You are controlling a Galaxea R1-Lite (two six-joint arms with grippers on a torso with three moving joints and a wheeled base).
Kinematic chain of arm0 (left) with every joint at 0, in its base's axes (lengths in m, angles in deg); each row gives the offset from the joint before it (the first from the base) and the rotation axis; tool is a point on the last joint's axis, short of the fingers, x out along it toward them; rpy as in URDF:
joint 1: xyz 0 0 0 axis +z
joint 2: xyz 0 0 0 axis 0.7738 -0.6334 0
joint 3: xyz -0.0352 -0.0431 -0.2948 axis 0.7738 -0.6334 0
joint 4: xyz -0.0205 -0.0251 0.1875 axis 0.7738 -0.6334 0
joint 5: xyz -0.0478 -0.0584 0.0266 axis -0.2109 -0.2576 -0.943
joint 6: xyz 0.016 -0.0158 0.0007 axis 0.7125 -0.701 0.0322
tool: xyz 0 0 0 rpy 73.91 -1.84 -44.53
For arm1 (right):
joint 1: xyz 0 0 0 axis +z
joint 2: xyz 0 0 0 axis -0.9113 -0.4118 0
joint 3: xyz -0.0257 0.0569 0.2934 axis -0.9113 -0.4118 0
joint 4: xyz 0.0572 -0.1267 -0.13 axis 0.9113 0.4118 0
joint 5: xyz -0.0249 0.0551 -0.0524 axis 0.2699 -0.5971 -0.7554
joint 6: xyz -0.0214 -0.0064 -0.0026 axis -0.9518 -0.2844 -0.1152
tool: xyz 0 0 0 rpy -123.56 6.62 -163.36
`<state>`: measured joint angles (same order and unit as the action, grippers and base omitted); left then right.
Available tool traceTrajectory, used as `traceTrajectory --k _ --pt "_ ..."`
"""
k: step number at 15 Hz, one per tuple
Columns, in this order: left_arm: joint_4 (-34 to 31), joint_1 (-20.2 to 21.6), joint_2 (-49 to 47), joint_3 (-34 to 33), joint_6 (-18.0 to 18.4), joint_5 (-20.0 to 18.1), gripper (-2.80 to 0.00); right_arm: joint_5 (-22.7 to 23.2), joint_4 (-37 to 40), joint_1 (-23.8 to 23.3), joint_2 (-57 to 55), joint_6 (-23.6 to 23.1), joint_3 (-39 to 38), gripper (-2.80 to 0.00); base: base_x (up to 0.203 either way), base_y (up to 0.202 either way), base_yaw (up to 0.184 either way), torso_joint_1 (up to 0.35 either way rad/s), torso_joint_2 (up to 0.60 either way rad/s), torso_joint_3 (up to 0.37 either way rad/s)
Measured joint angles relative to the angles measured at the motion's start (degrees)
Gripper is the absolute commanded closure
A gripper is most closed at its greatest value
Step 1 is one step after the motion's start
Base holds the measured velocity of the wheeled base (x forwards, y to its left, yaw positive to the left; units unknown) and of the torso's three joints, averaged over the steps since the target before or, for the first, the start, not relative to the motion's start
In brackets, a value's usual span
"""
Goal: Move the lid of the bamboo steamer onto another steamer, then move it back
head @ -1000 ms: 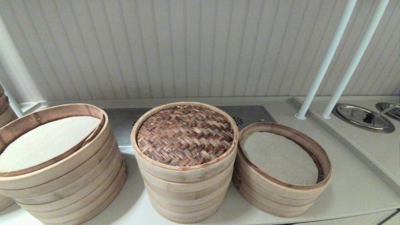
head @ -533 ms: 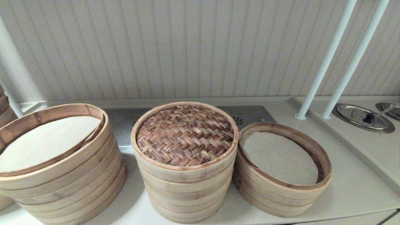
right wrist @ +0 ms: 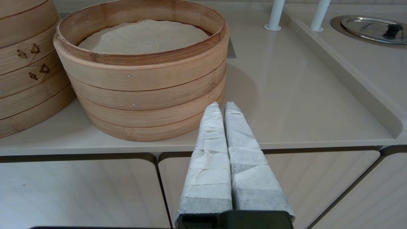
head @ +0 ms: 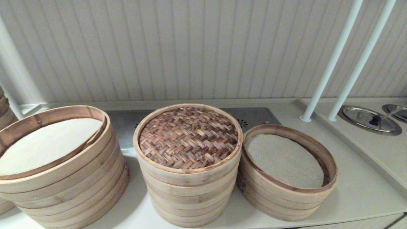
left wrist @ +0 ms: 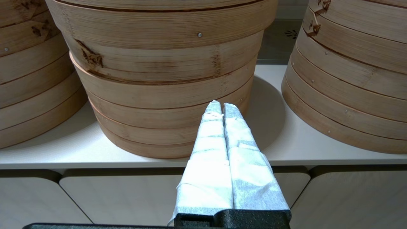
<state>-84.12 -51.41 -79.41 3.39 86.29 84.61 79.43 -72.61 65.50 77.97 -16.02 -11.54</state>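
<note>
The bamboo steamer lid [head: 188,137], dark herringbone weave in a pale band, sits on the middle stack [head: 189,194]. Right beside it stands the shortest steamer [head: 286,190] with a mesh off-white liner [head: 283,160], open on top; it also shows in the right wrist view [right wrist: 143,79]. Neither arm shows in the head view. My left gripper [left wrist: 221,106] is shut and empty, low before the counter's front edge, facing the widest stack. My right gripper [right wrist: 223,107] is shut and empty too, before the counter edge near the short steamer.
The widest stack [head: 57,178] with a smooth cream liner stands at the left. Two white poles [head: 330,63] rise at the back right, by a raised ledge with round metal lids [head: 369,119]. Bare counter [head: 359,190] lies right of the short steamer. Cabinet fronts [right wrist: 79,190] lie below.
</note>
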Motion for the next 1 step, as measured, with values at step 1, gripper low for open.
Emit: traceTrajectory --k 1 --pt "-0.01 0.0 0.0 0.0 0.0 0.0 0.0 0.01 0.0 0.0 -0.02 0.05 0.0 0.0 0.0 0.0 0.0 0.0 0.0 0.0"
